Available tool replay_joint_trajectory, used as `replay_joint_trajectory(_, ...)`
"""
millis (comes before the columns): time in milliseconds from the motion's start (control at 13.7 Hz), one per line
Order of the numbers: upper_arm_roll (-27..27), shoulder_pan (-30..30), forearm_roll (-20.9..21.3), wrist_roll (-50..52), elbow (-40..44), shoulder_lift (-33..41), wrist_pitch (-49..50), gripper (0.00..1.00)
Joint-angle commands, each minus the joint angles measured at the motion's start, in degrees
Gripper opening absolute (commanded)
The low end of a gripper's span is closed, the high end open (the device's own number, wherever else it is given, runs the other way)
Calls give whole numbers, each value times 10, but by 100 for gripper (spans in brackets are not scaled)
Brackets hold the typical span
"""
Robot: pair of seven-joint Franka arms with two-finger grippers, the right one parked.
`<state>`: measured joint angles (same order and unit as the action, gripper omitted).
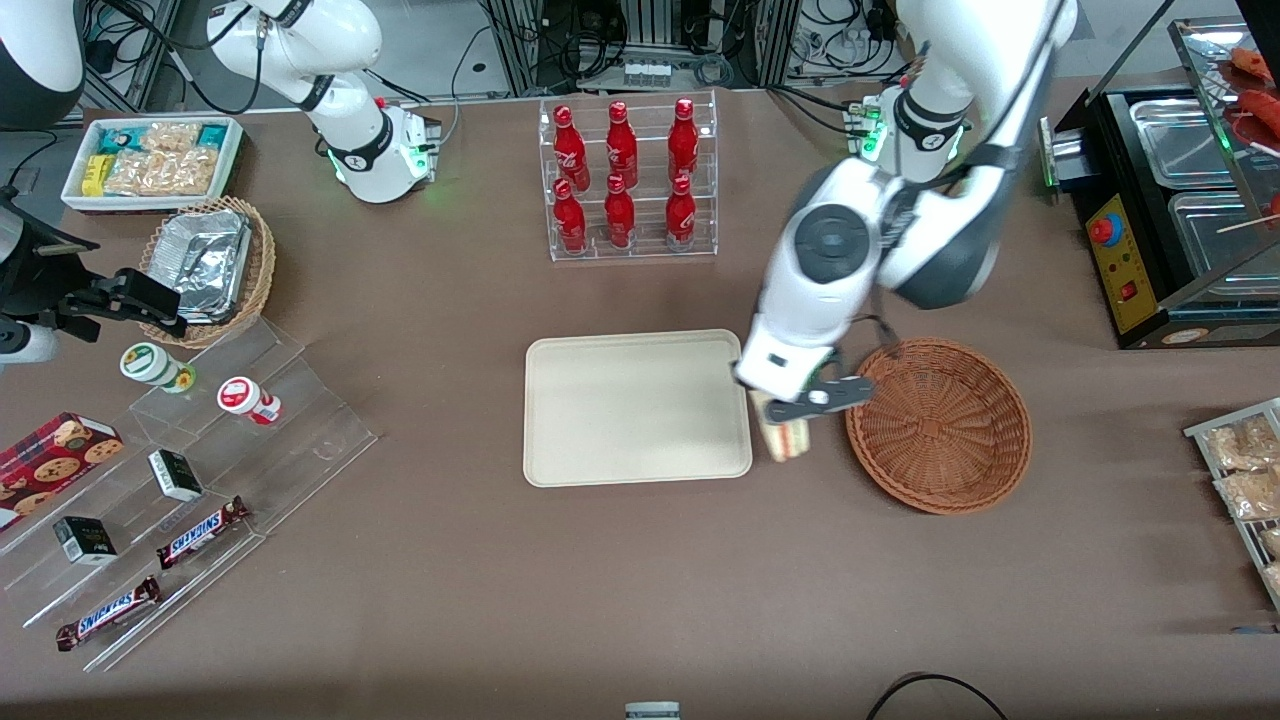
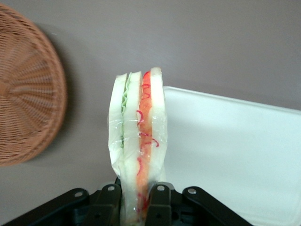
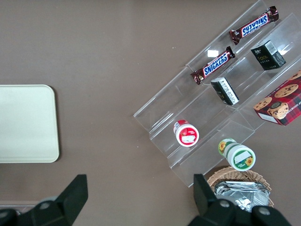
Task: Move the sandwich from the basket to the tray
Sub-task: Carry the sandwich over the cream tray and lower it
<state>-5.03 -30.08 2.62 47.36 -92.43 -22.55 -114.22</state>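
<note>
My gripper (image 1: 790, 410) (image 2: 136, 197) is shut on the sandwich (image 1: 787, 436) (image 2: 138, 136), a plastic-wrapped wedge of white bread with green and red filling layers, held upright above the table. It hangs in the gap between the reddish-brown wicker basket (image 1: 940, 425) (image 2: 28, 94) and the cream tray (image 1: 636, 406) (image 2: 235, 155), close to the tray's rim. The basket holds nothing and the tray's surface is bare.
A clear rack of red bottles (image 1: 627, 175) stands farther from the front camera than the tray. A black hot-food case (image 1: 1180, 190) sits toward the working arm's end. Stepped acrylic shelves with snacks (image 1: 170, 500), a foil-tray basket (image 1: 210, 265) and a white snack bin (image 1: 150, 160) lie toward the parked arm's end.
</note>
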Motion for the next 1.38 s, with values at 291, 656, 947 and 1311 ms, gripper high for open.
replay_joint_trajectory(291,6,-94,7,-6,115,-119,2,16)
replay_joint_trajectory(656,8,-131,9,2,131,-172,-63,16)
replay_joint_trajectory(947,8,-135,9,1,175,-225,-77,16)
replay_joint_trajectory(1311,10,-147,18,3,188,-249,-77,16)
